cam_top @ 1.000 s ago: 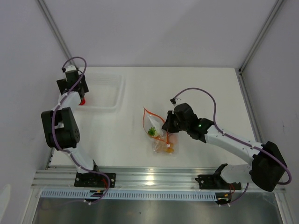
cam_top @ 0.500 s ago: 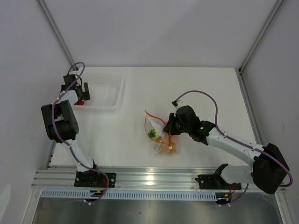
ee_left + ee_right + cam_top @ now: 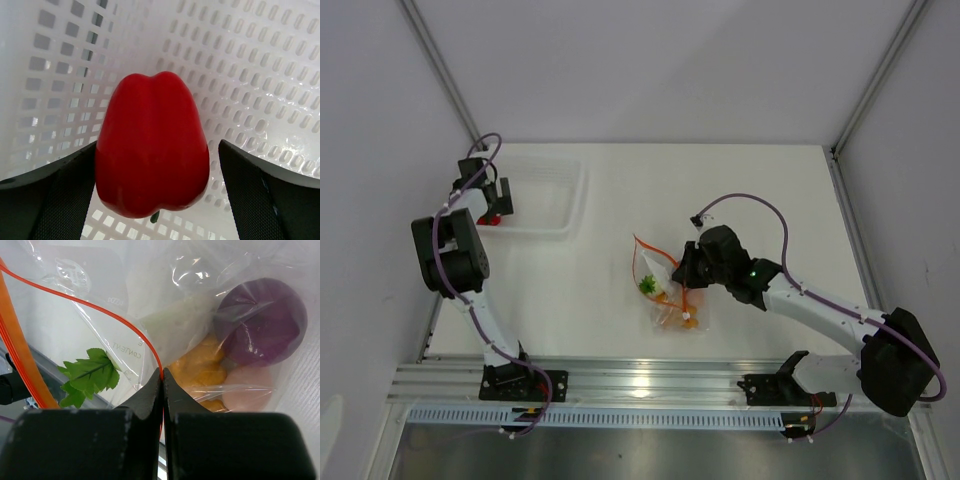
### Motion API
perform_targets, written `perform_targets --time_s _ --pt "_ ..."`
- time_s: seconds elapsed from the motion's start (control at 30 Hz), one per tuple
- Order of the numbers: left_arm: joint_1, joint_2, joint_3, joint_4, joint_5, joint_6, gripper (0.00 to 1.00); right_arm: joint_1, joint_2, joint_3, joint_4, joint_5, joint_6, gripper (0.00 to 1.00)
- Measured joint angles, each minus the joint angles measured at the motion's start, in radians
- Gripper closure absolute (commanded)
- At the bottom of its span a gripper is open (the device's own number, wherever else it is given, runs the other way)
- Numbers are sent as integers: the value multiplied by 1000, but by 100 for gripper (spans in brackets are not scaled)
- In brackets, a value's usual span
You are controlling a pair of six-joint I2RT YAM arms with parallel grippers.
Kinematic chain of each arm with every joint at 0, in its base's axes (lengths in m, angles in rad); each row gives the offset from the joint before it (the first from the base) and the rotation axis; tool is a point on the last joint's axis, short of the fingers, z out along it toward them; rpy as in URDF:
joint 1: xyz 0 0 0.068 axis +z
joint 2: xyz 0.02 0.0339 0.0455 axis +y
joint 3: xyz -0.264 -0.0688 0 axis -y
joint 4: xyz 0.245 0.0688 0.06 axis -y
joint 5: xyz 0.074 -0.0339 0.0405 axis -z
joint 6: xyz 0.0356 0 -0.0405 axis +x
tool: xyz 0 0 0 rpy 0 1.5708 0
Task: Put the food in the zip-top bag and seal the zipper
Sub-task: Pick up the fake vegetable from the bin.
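Bag point(image 3: 665, 290) sits mid-table, right of the white basket point(image 3: 555, 205), barely shifted since a moment ago. The right gripper point(image 3: 162, 377) stays pinched tight on its orange-red zipper point(image 3: 107, 315); purple and orange food show inside. In the basket, the left gripper point(image 3: 157, 165) stands spread wide around the red pepper point(image 3: 152, 150), possibly touching one finger.

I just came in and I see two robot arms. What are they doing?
They are packing toy food into a clear zip-top bag. The right gripper is shut, pinching the bag's orange-red zipper. A purple food, an orange-yellow one and one with a green leaf are already in the bag. The left gripper is open around a red pepper in the white slotted basket, not yet gripping it.
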Motion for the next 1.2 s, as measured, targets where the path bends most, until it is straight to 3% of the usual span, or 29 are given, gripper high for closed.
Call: perform_targets --time_s 0.17,0.2,0.37,0.5,0.67,0.7,0.77,0.8,0.9,1.0,1.2 --pt "0 16 32 -6 -23 -8 6 -2 0 0 0 -1 0 100" --pt "0 18 36 -9 -23 -9 14 -2 0 0 -1 -1 0 100" --pt "0 21 43 -21 -17 -26 30 -2 -4 0 -8 -1 1 100" --pt "0 21 43 -22 -10 -31 51 -3 -15 0 -19 -1 1 100" --pt "-4 19 43 -24 -5 -33 66 -4 -17 40 -91 8 2 100" --pt "-6 17 43 -27 -5 -34 73 -4 -17 54 -107 13 3 100" --pt "-12 6 39 -34 -1 -34 76 -4 -18 79 -135 24 9 100" --pt "-16 -3 33 -37 5 -38 83 -4 -18 90 -146 27 13 100" --pt "-26 -60 23 -59 19 -85 93 -4 -18 114 -174 34 22 100" --pt "-36 -127 23 -67 39 -138 99 -4 -18 135 -201 37 36 100" --pt "-68 -294 -6 -66 129 -262 99 -6 -17 188 -274 66 55 100"
